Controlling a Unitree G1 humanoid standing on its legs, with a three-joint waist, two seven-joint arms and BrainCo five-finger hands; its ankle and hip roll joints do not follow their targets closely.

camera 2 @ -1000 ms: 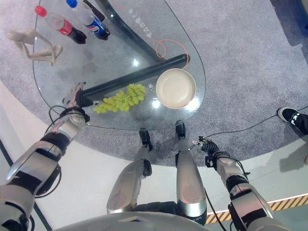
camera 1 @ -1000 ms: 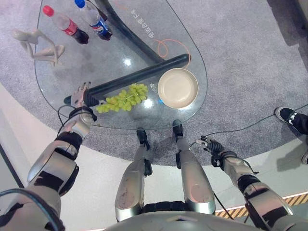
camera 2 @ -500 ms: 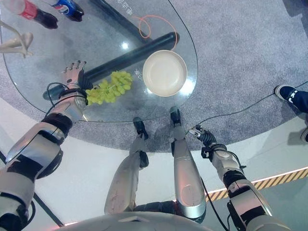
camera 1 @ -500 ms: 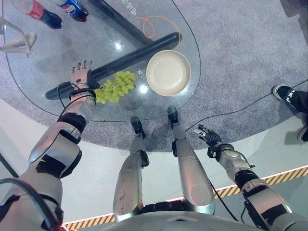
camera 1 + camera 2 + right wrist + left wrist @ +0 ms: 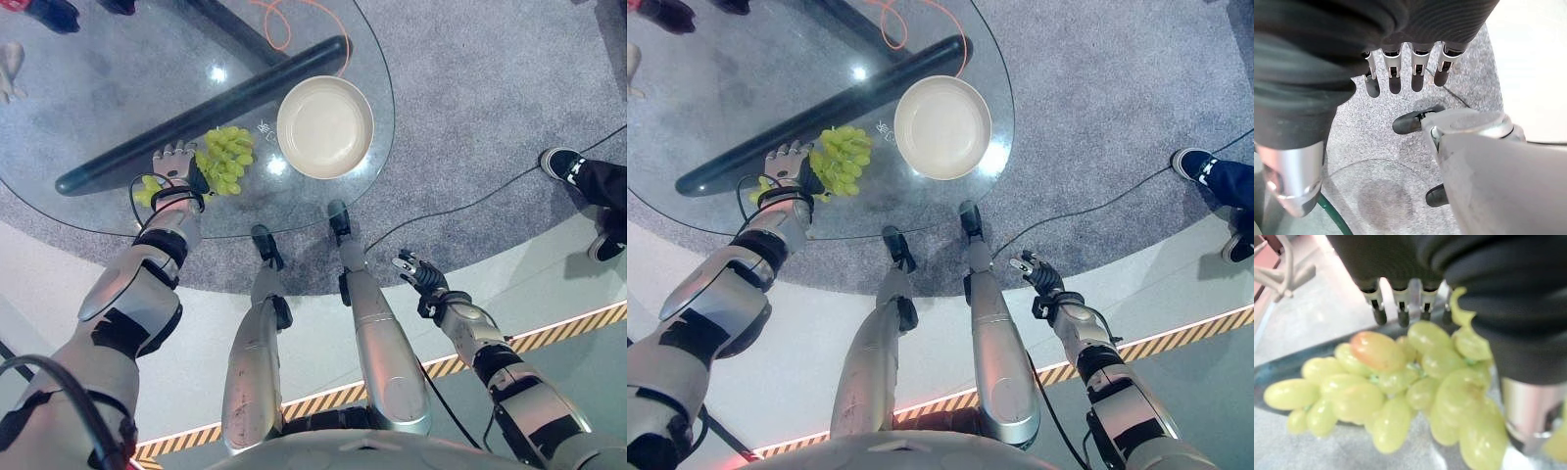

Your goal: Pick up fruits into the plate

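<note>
While the left hand sits on the fruit, this is how the table reads.

Grapes: a bunch of green grapes (image 5: 223, 159) lies on the glass table (image 5: 118, 69), near its front edge, a few loose berries poking out on the far-left side of the hand.

Left hand: the left hand (image 5: 174, 164) is right over the left end of the bunch, touching it; in the left wrist view the fingers (image 5: 1400, 313) reach out straight over the grapes, the thumb apart at the side, nothing curled round the fruit. Fingers spread, no grip.

Plate: the cream plate (image 5: 325, 126) sits just right of the bunch, near it but not touching, and it holds nothing. No fruit in it yet.

Dark tube: a long dark tube (image 5: 196, 113) runs slantwise under the glass, behind the grapes and the plate.

Orange cable: a loop of orange cable (image 5: 284, 20) shows at the far side of the table.

Right hand: the right hand (image 5: 416, 274) hangs low by the robot's right side over the grey carpet (image 5: 470, 88), well apart from the table; in its own wrist view the fingers (image 5: 1396, 73) are straight and relaxed, holding nothing.

Person: a dark shoe with a white sole (image 5: 563, 164) stands on the carpet at the right edge.
</note>
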